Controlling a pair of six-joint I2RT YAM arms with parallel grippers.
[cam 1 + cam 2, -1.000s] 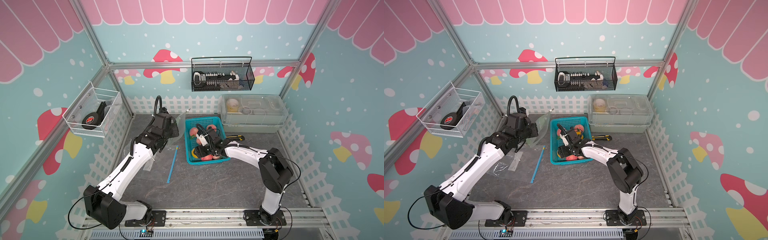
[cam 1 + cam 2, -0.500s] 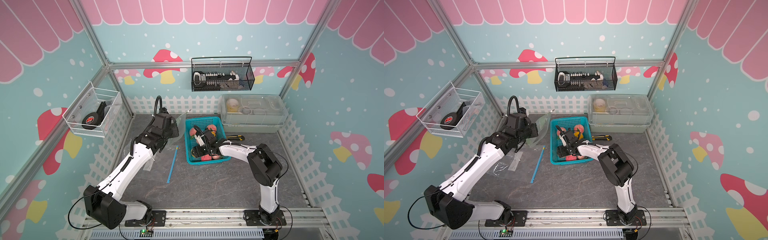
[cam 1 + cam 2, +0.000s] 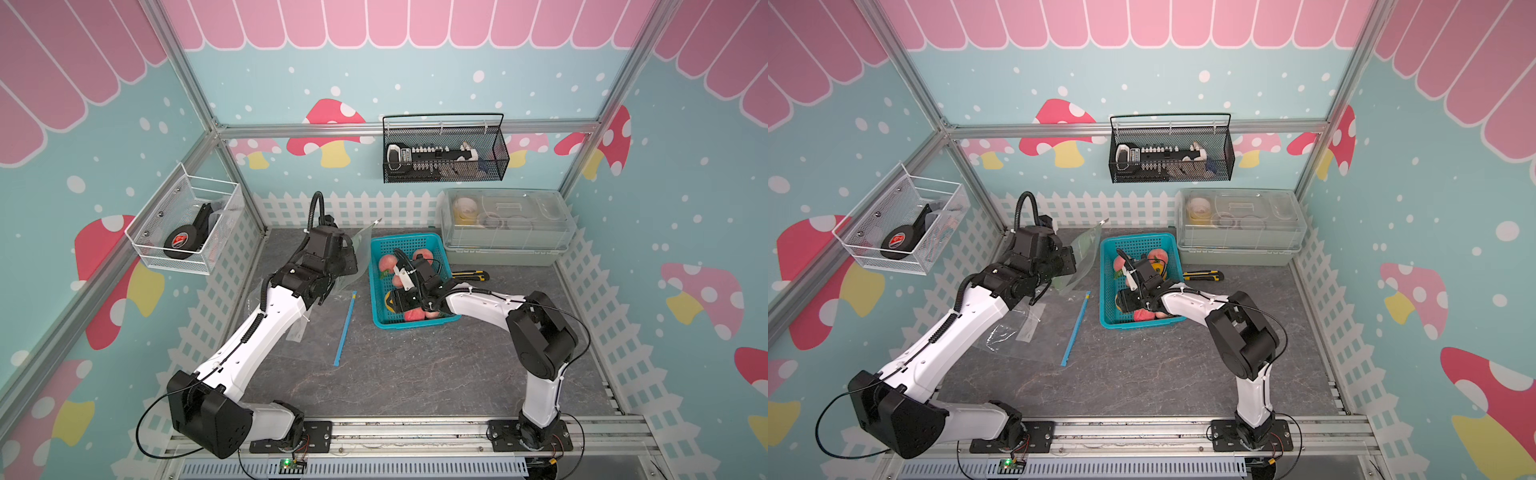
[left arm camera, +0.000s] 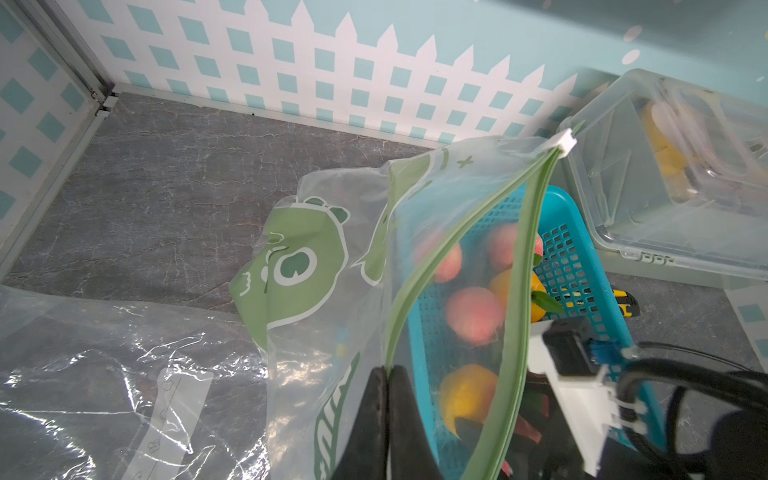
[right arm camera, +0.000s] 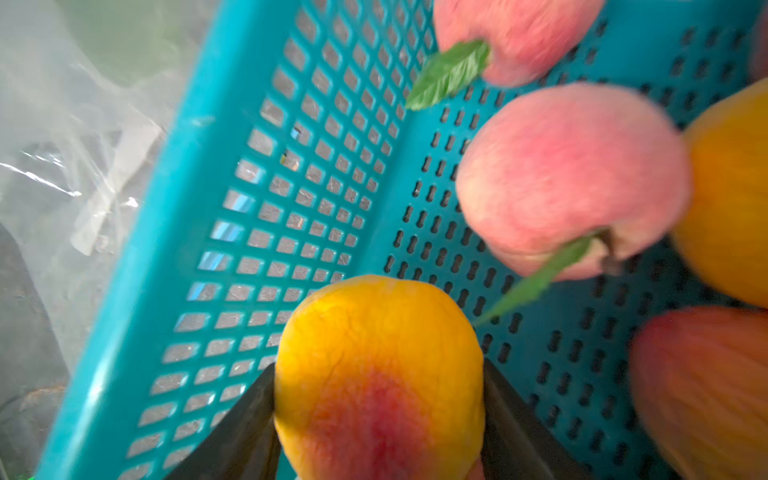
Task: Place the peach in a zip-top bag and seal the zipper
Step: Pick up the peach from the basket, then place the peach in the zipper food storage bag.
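Teal walls printed with mushrooms enclose a grey stone-pattern tabletop [image 3: 415, 374].

In both top views, the left arm [image 3: 282, 307] stands as it did a second ago. It holds the zip-top bag [image 3: 1084, 253] raised just left of the blue basket [image 3: 415, 240] at frame centre. The right arm [image 3: 478, 301] has changed: its wrist has sunk toward the basket's lower left corner, where a yellow fruit shows beneath it.

Left wrist view: the left gripper [image 4: 388, 372] is pinched tight on the bag's green zipper strip at lower centre. The mouth gapes open, and the white slider [image 4: 566, 142] sits at the far end, upper right. The basket's fruit shows through the film.

Right wrist view: the right gripper [image 5: 379, 370] has narrowed onto the yellow peach [image 5: 374, 332] at lower centre, and both dark fingers [image 5: 253, 428] touch its flanks. The peach is inside the basket near the side wall, with pink peaches [image 5: 569, 178] to the upper right. We cannot tell whether it has left the basket floor.

Finding: we judge that the pick is just being secured; loading and sealing remain undone. The open mouth lies just beside the basket, so a short carry should suffice. Risk: the round fruit may slip if the grip is shallow.
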